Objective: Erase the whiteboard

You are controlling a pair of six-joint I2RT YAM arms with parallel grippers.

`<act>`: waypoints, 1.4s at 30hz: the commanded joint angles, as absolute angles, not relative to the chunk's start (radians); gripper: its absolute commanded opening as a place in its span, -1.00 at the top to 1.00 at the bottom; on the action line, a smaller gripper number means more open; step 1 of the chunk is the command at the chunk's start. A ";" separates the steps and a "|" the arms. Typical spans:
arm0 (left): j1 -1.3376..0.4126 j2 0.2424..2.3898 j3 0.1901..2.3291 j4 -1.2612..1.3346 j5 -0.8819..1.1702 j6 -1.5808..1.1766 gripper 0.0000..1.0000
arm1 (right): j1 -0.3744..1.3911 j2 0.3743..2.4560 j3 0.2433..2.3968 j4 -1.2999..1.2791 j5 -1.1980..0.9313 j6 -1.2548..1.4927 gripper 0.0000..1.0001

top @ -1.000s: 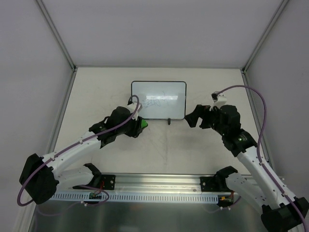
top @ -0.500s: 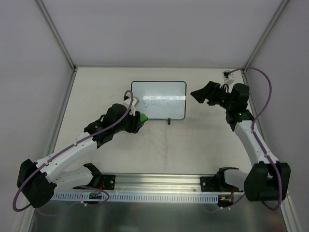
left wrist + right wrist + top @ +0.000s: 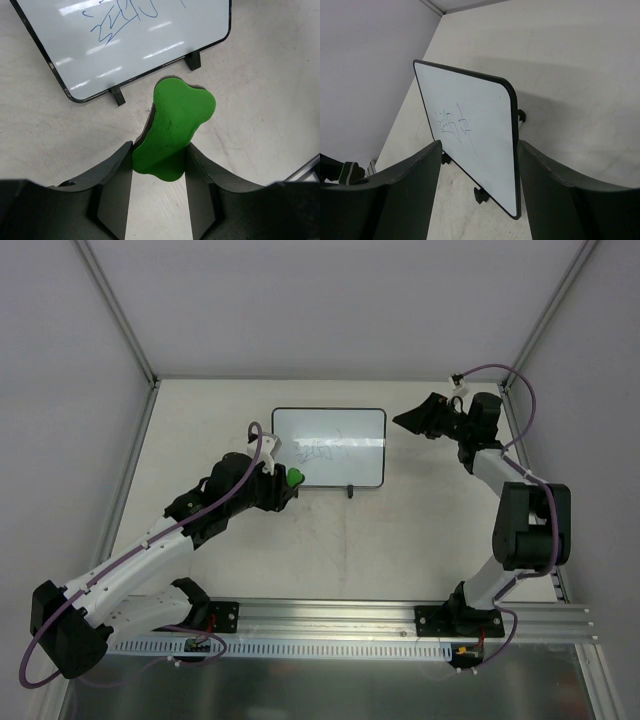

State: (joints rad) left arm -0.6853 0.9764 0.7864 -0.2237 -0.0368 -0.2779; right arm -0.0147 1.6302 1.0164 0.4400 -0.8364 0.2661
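The whiteboard (image 3: 329, 446) stands on two black feet at the middle back of the table, with faint blue scribbles near its centre. It also shows in the left wrist view (image 3: 125, 40) and the right wrist view (image 3: 470, 135). My left gripper (image 3: 288, 480) is shut on a green eraser (image 3: 172, 130) and sits just in front of the board's lower left corner. My right gripper (image 3: 415, 420) is open and empty, hovering just right of the board's right edge and pointing at it.
The beige table (image 3: 330, 540) is walled by white panels on the left, back and right. A metal rail (image 3: 330, 625) runs along the near edge. Purple cables loop over both arms.
My right arm has swung from the table's middle right up to the back right, beside the board's right edge. My left gripper has moved slightly up toward the board with the eraser.
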 commanded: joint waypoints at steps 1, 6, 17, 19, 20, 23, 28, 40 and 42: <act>-0.676 0.963 0.834 -0.219 -0.054 -0.291 1.00 | -0.020 1.719 1.089 0.623 -0.923 0.297 -0.30; -0.670 0.968 0.847 -0.222 -0.052 -0.298 1.00 | -0.018 1.828 1.132 0.762 -0.981 0.348 -0.30; -0.664 0.968 0.842 -0.229 -0.057 -0.293 1.00 | -0.018 2.020 1.256 0.942 -1.039 0.491 -0.18; -0.663 0.976 0.842 -0.229 -0.061 -0.295 1.00 | -0.014 2.043 1.255 0.974 -1.043 0.517 -0.14; -0.663 0.979 0.844 -0.229 -0.063 -0.295 1.00 | -0.012 2.049 1.255 0.989 -1.045 0.531 -0.10; -0.657 0.994 0.851 -0.229 -0.066 -0.293 1.00 | -0.002 2.066 1.250 1.017 -1.046 0.541 -0.06; -0.647 1.012 0.870 -0.229 -0.072 -0.288 1.00 | 0.021 2.074 1.223 1.051 -1.055 0.546 0.07; -0.617 1.061 0.902 -0.227 -0.061 -0.288 1.00 | 0.034 2.137 1.197 1.235 -1.077 0.672 0.28; -0.614 1.066 0.902 -0.227 -0.060 -0.288 1.00 | 0.035 2.140 1.195 1.244 -1.078 0.678 0.35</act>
State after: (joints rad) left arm -0.6262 1.0584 0.8654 -0.2317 -0.0620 -0.2813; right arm 0.0357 2.1387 1.1942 1.1271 -1.0538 0.6464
